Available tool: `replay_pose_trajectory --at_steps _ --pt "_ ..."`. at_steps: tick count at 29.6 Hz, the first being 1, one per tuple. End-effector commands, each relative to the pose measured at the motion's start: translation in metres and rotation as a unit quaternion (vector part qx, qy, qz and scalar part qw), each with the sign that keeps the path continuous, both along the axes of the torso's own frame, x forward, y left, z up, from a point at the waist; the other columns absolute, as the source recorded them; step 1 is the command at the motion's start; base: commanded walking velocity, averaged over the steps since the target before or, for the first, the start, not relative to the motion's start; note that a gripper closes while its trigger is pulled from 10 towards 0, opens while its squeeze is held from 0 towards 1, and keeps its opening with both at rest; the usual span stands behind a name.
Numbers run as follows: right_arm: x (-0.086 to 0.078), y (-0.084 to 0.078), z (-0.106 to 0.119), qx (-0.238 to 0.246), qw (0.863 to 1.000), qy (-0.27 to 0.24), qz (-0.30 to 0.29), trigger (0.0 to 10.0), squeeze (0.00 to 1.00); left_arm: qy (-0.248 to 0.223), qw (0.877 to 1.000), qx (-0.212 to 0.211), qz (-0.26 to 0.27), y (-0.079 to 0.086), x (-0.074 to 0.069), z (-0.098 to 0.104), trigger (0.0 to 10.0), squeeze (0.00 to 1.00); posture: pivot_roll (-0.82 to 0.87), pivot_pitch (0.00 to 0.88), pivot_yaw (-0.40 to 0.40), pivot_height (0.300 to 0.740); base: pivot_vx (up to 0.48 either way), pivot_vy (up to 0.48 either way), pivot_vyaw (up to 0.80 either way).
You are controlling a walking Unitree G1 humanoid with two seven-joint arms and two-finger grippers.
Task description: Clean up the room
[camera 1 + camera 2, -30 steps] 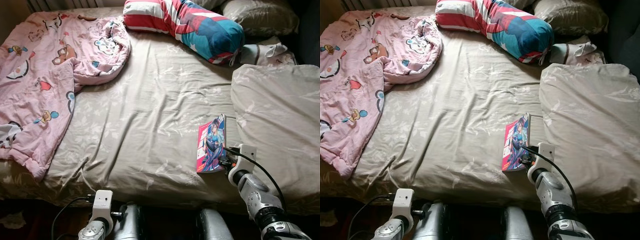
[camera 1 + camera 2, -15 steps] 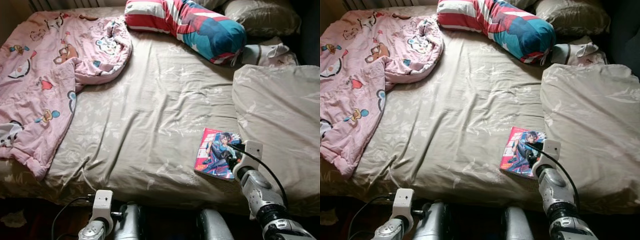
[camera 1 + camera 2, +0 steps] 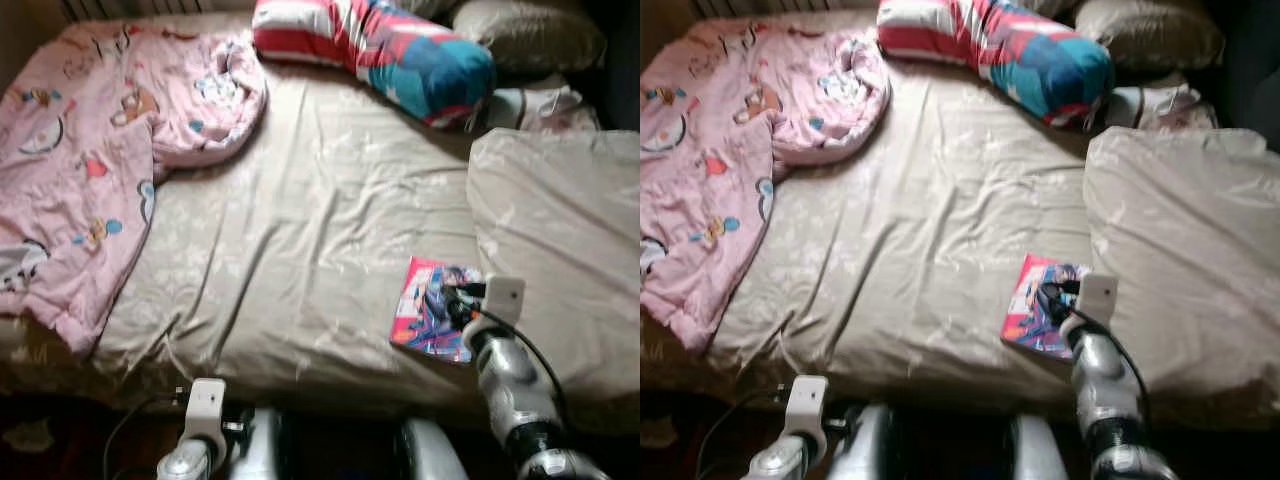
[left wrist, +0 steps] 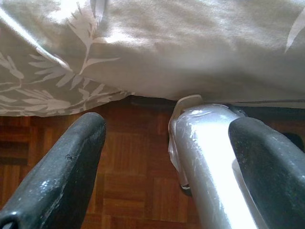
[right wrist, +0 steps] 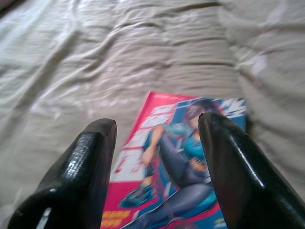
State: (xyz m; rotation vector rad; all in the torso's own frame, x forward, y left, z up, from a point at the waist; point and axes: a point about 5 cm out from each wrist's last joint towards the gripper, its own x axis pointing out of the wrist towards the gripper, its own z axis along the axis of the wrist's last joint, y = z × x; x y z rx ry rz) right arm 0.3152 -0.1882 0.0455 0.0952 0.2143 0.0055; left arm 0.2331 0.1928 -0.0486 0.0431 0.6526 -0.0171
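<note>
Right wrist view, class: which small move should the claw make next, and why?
Probably lower the right claw onto the comic book and close on its near edge. The fingers stand open above the cover, and the book lies flat on the bed sheet near the bed's front edge, not yet gripped.

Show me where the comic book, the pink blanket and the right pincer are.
comic book (image 3: pixel 425 312), left eye view, cover's left half.
pink blanket (image 3: pixel 70 170), left eye view, middle.
right pincer (image 5: pixel 157 164), right wrist view, between fingertips.

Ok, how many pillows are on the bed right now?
3. A striped red, white and teal bolster at the head of the bed, a beige pillow in the far right corner, and a large beige pillow on the right side. The pink blanket could hide more.
</note>
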Motion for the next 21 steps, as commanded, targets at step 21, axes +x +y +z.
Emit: replay_pose_trajectory --at_steps 21 --pt "-0.0074 0.0094 -0.0053 -0.023 1.000 -0.010 0.014 10.0 0.00 0.032 0.999 0.004 0.007 0.0031 -0.0107 -0.0081 10.0 0.00 -0.05 0.201 0.076 0.724 0.000 0.000 0.00"
